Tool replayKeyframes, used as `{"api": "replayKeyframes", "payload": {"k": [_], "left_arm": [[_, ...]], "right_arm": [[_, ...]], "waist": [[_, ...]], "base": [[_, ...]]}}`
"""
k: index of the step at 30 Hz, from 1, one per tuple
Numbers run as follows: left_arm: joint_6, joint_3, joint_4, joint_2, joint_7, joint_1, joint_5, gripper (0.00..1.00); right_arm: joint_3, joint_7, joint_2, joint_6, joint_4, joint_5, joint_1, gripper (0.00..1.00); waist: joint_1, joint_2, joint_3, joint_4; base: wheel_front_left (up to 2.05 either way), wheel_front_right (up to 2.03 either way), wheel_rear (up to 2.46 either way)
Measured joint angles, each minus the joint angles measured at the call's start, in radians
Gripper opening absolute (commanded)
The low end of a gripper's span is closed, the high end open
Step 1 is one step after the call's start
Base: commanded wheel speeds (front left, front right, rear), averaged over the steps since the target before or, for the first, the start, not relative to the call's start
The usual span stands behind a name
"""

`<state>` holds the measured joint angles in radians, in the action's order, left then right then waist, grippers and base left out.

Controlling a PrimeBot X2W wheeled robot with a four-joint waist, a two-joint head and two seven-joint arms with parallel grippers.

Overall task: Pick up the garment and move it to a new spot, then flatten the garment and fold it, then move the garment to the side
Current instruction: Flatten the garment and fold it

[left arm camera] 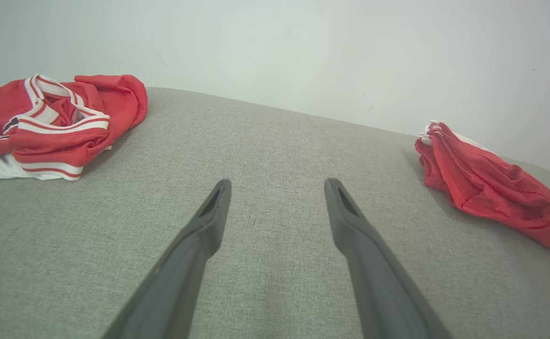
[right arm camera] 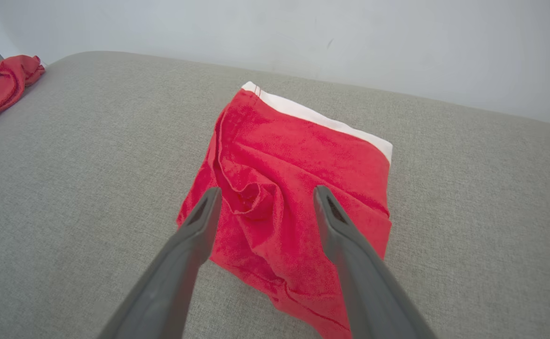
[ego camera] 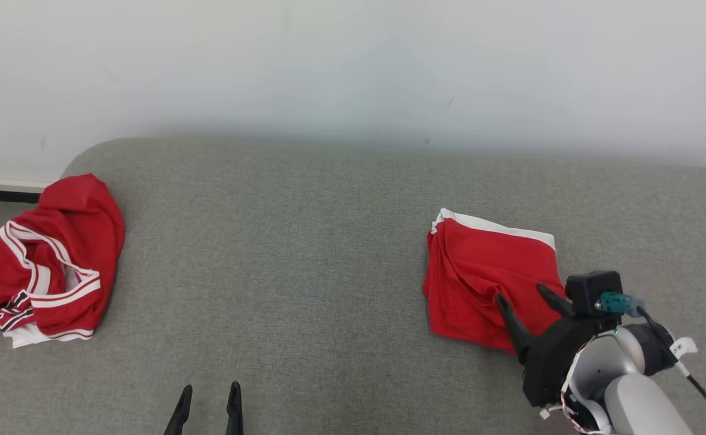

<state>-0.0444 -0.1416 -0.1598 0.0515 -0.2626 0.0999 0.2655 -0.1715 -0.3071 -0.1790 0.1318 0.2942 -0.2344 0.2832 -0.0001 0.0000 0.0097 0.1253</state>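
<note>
The right gripper (right arm camera: 266, 190) hovers with its 2 fingers spread wide and nothing between them, tips low over the near half of the garment (ego camera: 485, 272). They do not touch the cloth. The garment lies as a rough red square with a white band along its far edge, on the right part of the grey cushion (ego camera: 298, 272). A bunched crease sits in the middle of it. The left gripper (left arm camera: 278, 181) also stands apart and empty, low over bare cushion, well apart from the garment.

The fold looks done, so the step in hand seems to be the last: moving the garment aside. If it must go further, the next move calls for closing on the layered near edge so that all layers lift together.

A crumpled red and white pile (ego camera: 51, 260) at the far left is cut by the frame edge. In the head view, the right gripper hides the garment's near corner.
</note>
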Motion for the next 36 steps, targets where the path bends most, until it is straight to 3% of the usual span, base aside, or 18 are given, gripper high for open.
{"api": "replayKeyframes", "payload": {"k": [7,18,36], "left_arm": [[-0.006,-0.002,0.001,0.0,0.0,0.002,0.0,1.0],[-0.01,-0.012,-0.006,0.0,0.0,0.002,0.0,1.0],[-0.013,-0.011,-0.007,0.0,0.0,-0.005,0.0,1.0]], "right_arm": [[-0.001,-0.001,0.041,0.0,0.027,0.036,-0.02,1.0],[0.017,-0.018,0.094,0.0,0.141,0.042,0.041,1.0],[0.16,0.022,0.123,0.0,0.265,0.106,0.097,1.0]], "waist": [[0.0,0.0,-0.008,-0.015],[0.0001,0.0,0.001,0.015],[0.0001,0.0,0.027,0.051]], "base": [[0.0,0.0,0.0],[0.0,0.0,0.0],[0.0,0.0,0.0]]}}
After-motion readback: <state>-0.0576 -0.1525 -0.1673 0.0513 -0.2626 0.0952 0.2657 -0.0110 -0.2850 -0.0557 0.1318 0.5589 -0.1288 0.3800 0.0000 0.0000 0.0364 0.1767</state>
